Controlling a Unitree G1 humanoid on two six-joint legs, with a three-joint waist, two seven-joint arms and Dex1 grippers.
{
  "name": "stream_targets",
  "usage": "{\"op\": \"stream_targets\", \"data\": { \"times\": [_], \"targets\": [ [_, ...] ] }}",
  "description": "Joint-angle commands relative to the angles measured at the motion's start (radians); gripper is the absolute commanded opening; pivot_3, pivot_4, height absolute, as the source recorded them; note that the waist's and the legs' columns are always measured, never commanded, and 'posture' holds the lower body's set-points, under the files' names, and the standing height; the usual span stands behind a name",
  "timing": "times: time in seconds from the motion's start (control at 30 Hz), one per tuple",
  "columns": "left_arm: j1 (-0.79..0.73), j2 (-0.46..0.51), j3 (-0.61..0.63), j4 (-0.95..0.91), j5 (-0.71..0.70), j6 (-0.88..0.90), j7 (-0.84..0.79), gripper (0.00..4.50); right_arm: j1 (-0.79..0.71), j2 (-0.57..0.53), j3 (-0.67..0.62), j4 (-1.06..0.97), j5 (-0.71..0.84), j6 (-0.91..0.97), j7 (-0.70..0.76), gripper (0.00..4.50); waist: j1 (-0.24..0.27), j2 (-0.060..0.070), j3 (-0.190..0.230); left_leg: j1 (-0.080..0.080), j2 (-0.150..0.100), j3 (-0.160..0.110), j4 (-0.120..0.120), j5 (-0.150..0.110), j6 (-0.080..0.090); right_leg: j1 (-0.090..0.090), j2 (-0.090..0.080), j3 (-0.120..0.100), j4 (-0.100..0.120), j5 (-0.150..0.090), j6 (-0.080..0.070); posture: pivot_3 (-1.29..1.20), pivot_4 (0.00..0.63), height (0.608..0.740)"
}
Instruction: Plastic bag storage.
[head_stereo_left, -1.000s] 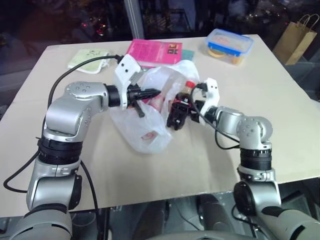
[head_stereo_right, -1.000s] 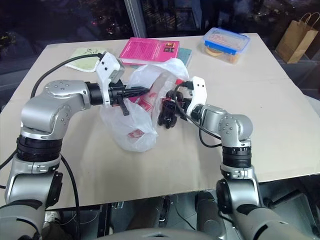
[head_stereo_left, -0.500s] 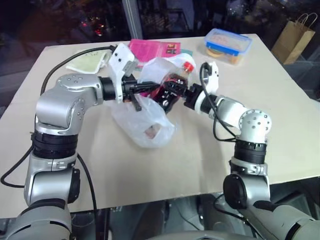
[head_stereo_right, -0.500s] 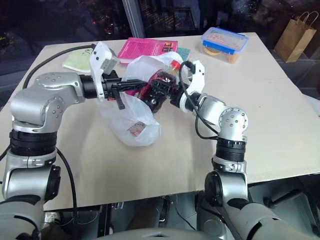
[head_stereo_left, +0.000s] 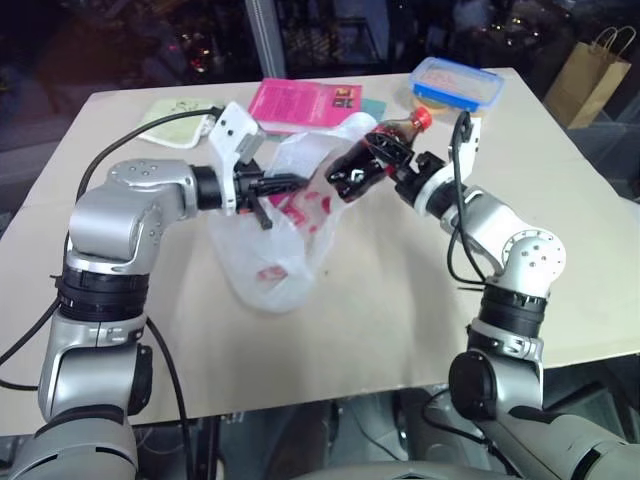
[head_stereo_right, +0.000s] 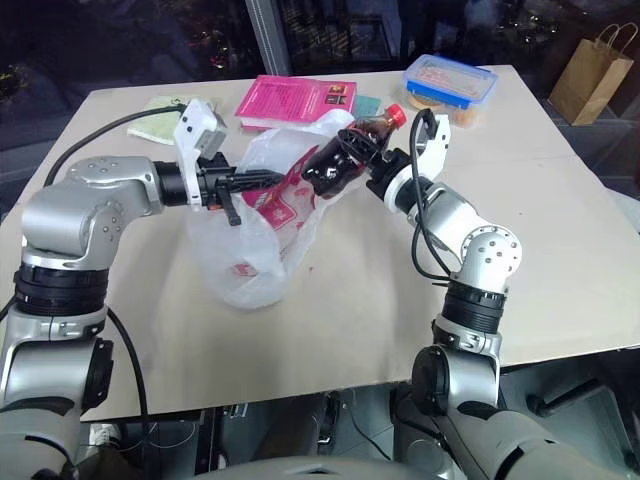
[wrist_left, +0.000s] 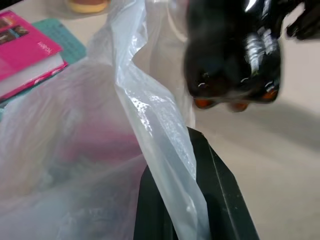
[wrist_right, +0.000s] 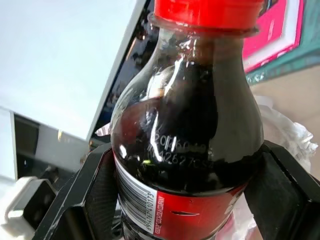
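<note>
One plastic bag (head_stereo_left: 275, 235) sits on the beige surface (head_stereo_left: 400, 300), a little left of the middle, between the two arms. Its long axis runs from its bottom, which rests on the surface nearest the robot, up to its mouth, which is lifted and faces up and toward the right arm. The left tool (head_stereo_left: 285, 183) is fully closed on the bag's upper rim, and in the left wrist view a strip of the thin film (wrist_left: 165, 165) is pinched between the black fingers (wrist_left: 220, 200). Through the translucent wall, red and pink shapes show inside the bag; what they are cannot be told.

The right tool (head_stereo_left: 385, 160) holds one cola bottle (head_stereo_left: 370, 160) by its body, the jaws spread wide around it. The bottle is tilted, red cap (head_stereo_left: 422, 116) high and toward the far right, dark base low and pointing at the bag's mouth. The base is at the rim of the opening; whether it has gone inside cannot be told. The right wrist view shows the dark drink, the red label and both fingers (wrist_right: 285, 200) pressing the bottle's sides.

At the far edge of the surface lie one pink book (head_stereo_left: 305, 100) on a teal sheet (head_stereo_left: 375, 105), one pale green cloth (head_stereo_left: 175, 118) to its left, and one clear lidded box (head_stereo_left: 455, 85) with a blue rim, holding something yellow. One brown paper bag (head_stereo_left: 592, 75) with handles stands beyond the far right corner.
</note>
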Motion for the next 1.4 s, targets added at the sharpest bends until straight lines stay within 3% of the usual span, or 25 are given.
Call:
{"op": "stream_targets", "data": {
  "times": [0.03,0.23,0.43,0.67,0.93,1.23,1.4],
  "targets": [
    [-0.053,-0.029,0.067,-0.025,-0.066,0.081,0.047,0.00,-0.040,0.100,0.096,-0.015,-0.033,-0.107,0.042,3.08,-0.003,0.000,0.000,0.000,0.000,0.000,0.000,0.000,0.000,0.000,0.000,0.000,0.000,0.000,0.000,0.00,0.150,0.740],
    [-0.090,-0.100,0.100,-0.083,-0.133,0.191,0.149,0.00,0.007,0.063,0.288,-0.014,-0.172,-0.184,0.137,3.08,-0.008,0.000,0.000,0.000,0.001,0.000,0.000,0.000,0.000,-0.001,0.001,0.000,0.000,0.000,0.000,0.00,0.150,0.740],
    [-0.088,-0.154,0.133,-0.135,-0.178,0.249,0.220,0.00,0.042,0.040,0.369,-0.017,-0.190,-0.117,0.203,3.08,0.001,0.000,0.000,0.000,0.000,0.000,0.000,0.000,0.000,0.000,0.000,0.000,0.000,0.000,0.000,0.00,0.150,0.740],
    [-0.078,-0.147,0.161,-0.185,-0.226,0.263,0.205,0.00,0.022,0.020,0.364,0.115,-0.230,-0.075,0.266,3.08,-0.003,0.000,0.000,0.000,0.001,0.000,0.000,0.000,0.000,-0.001,0.001,0.001,0.000,0.000,0.000,0.00,0.150,0.740],
    [0.003,-0.002,0.069,-0.166,-0.083,0.101,0.158,0.00,0.022,-0.006,0.224,0.102,-0.179,-0.048,0.248,3.08,0.002,0.000,0.000,0.000,0.001,0.000,0.000,0.001,-0.001,-0.001,0.000,0.001,0.000,0.000,0.000,0.00,0.150,0.740],
    [-0.038,-0.049,0.075,-0.164,-0.120,0.081,0.156,0.00,-0.019,0.002,0.241,0.140,-0.228,-0.058,0.258,3.08,0.000,0.000,0.000,0.000,0.000,0.000,-0.001,0.000,0.000,0.000,0.000,0.001,-0.001,0.000,0.000,0.00,0.150,0.740],
    [-0.049,-0.080,0.074,-0.192,-0.138,0.102,0.179,0.00,-0.136,0.073,0.279,0.336,-0.340,-0.190,0.284,3.08,-0.012,0.000,0.000,0.001,0.001,0.002,0.000,0.000,0.000,-0.001,0.001,0.002,0.001,0.000,0.000,0.00,0.150,0.740]
  ]
}}
